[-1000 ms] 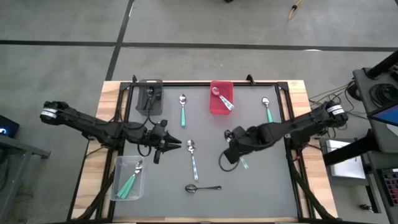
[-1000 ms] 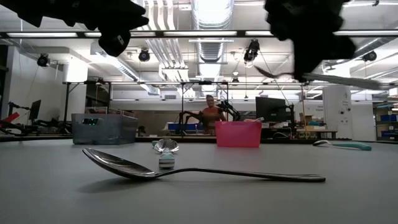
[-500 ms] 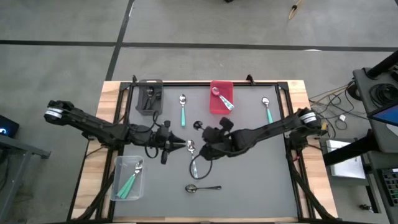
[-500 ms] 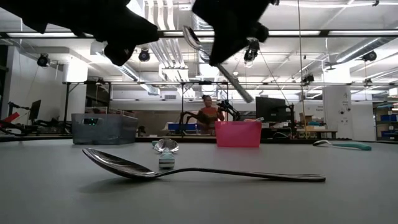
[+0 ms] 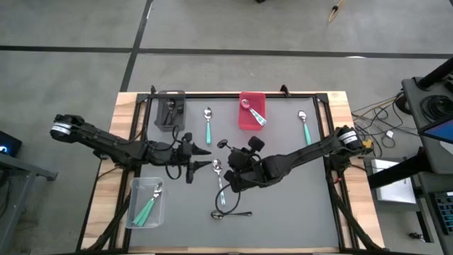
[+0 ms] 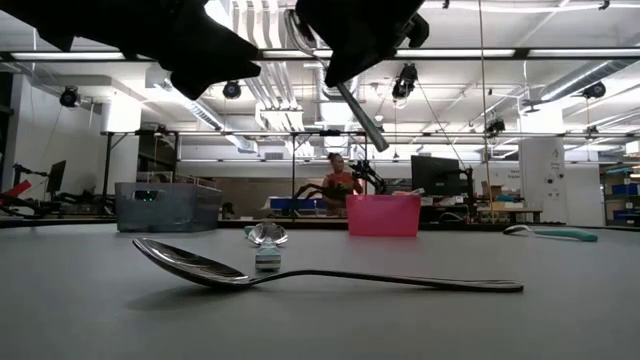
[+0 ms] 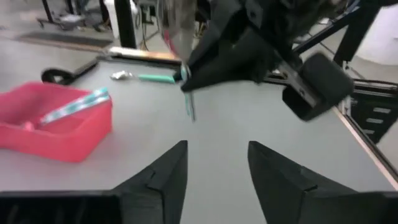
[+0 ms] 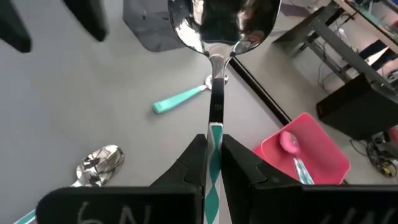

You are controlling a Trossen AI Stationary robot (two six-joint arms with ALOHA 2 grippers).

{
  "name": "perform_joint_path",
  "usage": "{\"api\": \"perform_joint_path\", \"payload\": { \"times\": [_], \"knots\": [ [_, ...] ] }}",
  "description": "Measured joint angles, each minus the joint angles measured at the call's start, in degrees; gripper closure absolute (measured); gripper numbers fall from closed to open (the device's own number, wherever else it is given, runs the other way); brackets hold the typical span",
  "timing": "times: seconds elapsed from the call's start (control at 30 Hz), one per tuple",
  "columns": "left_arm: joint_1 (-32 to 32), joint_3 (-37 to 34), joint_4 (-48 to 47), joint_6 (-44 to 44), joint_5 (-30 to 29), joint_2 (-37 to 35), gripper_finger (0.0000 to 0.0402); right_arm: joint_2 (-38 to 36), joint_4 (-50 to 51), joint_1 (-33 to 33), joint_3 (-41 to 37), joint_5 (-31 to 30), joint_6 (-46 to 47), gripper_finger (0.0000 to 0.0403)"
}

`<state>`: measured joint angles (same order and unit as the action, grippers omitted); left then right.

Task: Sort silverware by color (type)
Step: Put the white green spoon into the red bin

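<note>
**Inspector:** State the grippers and the item in hand.

**Operator:** From my station, the right gripper (image 8: 212, 152) is clenched on a teal-handled spoon (image 8: 216, 37), pinching the handle so the shiny bowl points out ahead of the fingers. It hangs above mid-table, near the left gripper (image 5: 200, 156). The left gripper's fingers (image 7: 163, 175) are spread apart with nothing between them, facing the carried spoon.

**Inspector:** Handling properties?

**Operator:** My judgement: light, rigid, with a smooth, narrow handle, so it could pivot or slide in a two-finger pinch. If I pass it across, I would have the left take the bare stretch of neck between bowl and right fingers, not the curved bowl.

**Inspector:** The rest of the silverware?

**Operator:** A dark spoon (image 6: 300, 270) lies flat near the front edge. One teal spoon (image 5: 208, 125) lies between the grey bin (image 5: 170, 110) and the red bin (image 5: 251, 119), another (image 5: 304, 124) near the right rail, and one more (image 5: 219, 177) is partly under the right arm. The clear bin (image 5: 145, 205) and the red bin each hold spoons.

**Inspector:** Limits of view?

**Operator:** I can only dimly make out the silverware in the grey bin. In the low view both grippers are cut off at the top, and from overhead the held spoon is lost against the arm.
</note>
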<state>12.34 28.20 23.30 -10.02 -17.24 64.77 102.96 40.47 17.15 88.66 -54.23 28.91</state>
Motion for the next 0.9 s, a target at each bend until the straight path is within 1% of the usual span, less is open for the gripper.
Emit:
{"api": "perform_joint_path", "payload": {
  "times": [0.17,0.3,0.43,0.53,0.7,0.77,0.83,0.9],
  "knots": [
    [0.0,0.2,-0.2,2.0,-0.3,0.0,0.023,0.3,-0.1,-0.3,0.0,0.8,-0.5,0.0383],
    [0.0,0.2,-0.9,1.6,-0.3,0.1,0.0228,-0.2,0.1,-1.9,0.3,4.7,-2.2,0.0383],
    [0.0,0.2,-2.7,-0.1,-0.3,0.2,0.023,-0.4,0.4,-4.1,2.5,7.8,-5.7,0.0383],
    [0.0,0.2,-4.0,-0.7,-0.3,0.1,0.0231,-0.4,2.7,-6.7,5.3,13.7,-7.1,0.0383],
    [0.0,0.2,-5.5,-1.0,-0.3,0.1,0.0231,-0.4,7.3,-13.5,10.3,27.6,-7.6,0.0383],
    [0.0,0.2,-6.1,-1.0,-0.3,0.1,0.0231,-0.4,8.7,-16.2,11.9,31.9,-8.7,0.0383],
    [0.0,0.2,-6.8,-1.0,-0.3,0.1,0.0231,-0.3,10.6,-18.9,13.6,34.5,-9.4,0.0383],
    [0.0,0.2,-6.9,-1.0,-0.3,0.1,0.0231,0.4,13.2,-21.8,15.8,35.3,-10.5,0.0383]
  ]
}}
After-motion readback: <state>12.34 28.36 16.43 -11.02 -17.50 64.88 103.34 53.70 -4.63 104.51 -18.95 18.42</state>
